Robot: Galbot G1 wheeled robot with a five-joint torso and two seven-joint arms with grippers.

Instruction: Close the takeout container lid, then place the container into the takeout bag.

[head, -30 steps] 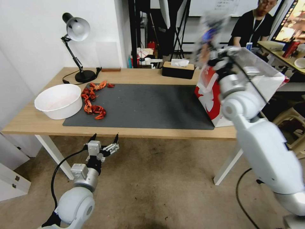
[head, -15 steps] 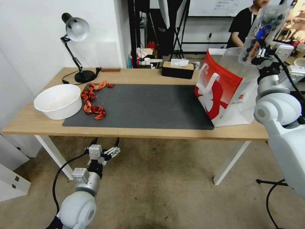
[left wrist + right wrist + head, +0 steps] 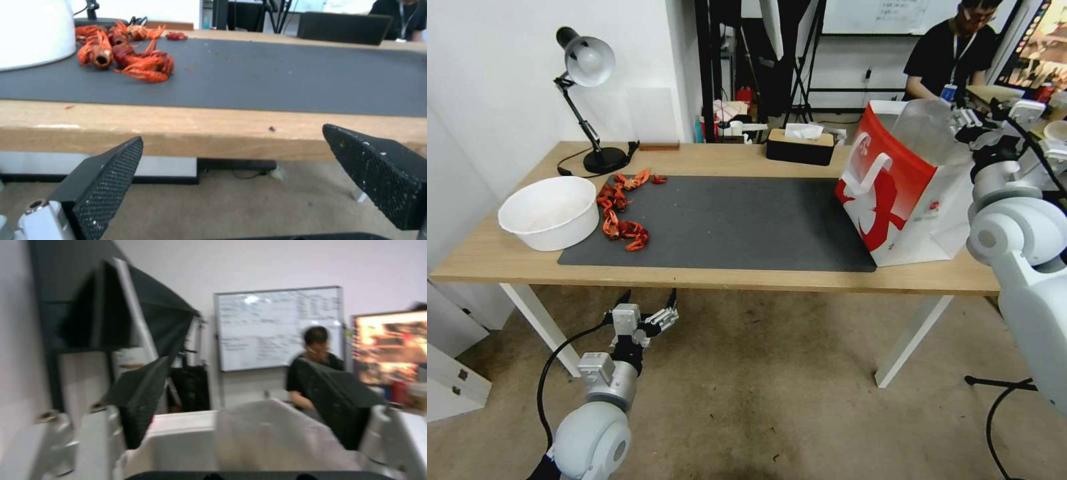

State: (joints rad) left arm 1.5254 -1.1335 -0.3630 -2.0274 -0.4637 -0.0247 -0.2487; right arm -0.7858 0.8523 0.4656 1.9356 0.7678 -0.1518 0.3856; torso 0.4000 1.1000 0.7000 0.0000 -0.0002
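**Even indoor light, one smeared wrist view**

Soft, bright room light is falling evenly across the head view, giving only faint shadows under the wooden table (image 3: 707,277) and beneath the white bowl (image 3: 549,212). The desk lamp (image 3: 587,63) is not visibly adding any glow. A bright screen (image 3: 1044,40) is glaring at the far right corner. Wide-angle distortion is bending the wall and table legs toward the edges. In the left wrist view, the mat is staying fairly sharp while the near fingers (image 3: 106,173) are sitting dark and slightly soft. The right wrist view is blurring throughout: whiteboard (image 3: 278,328), bag rim (image 3: 267,426) and background are all smearing, with the screen blowing out.
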